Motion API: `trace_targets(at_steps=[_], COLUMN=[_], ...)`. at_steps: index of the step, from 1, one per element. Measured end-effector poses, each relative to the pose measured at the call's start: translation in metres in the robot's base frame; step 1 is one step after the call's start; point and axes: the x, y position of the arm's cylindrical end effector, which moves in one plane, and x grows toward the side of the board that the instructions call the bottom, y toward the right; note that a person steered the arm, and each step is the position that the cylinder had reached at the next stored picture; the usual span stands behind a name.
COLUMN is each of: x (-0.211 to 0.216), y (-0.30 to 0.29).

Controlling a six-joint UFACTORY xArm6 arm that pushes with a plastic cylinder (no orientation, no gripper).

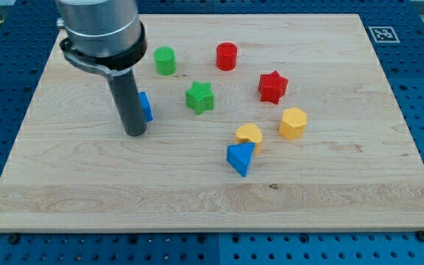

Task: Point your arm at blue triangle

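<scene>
While my tip (135, 135) rests left, blue triangle (240, 158) lies well apart.

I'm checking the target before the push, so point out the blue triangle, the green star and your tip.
blue triangle (240, 158), camera view, on its front face.
green star (199, 97), camera view, on its top centre.
my tip (135, 134), camera view, at the rod's very lower end.

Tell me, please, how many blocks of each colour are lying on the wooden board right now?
Green: 2, cylinder and star
Red: 2, cylinder and star
Yellow: 2, hexagon and rounded block
Blue: 2, triangle and a block partly hidden behind my tip
Total: 8
</scene>
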Motion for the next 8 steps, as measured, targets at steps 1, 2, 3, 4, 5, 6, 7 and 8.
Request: trace_targets(at_steps=[1,2,3,4,5,6,7,8], x=[0.000,-0.004,-0.009,-0.009,-0.002,0.034,0.075,0.104], y=[-0.026,-0.032,-0.032,-0.031,-0.009,0.042,0.109,0.181])
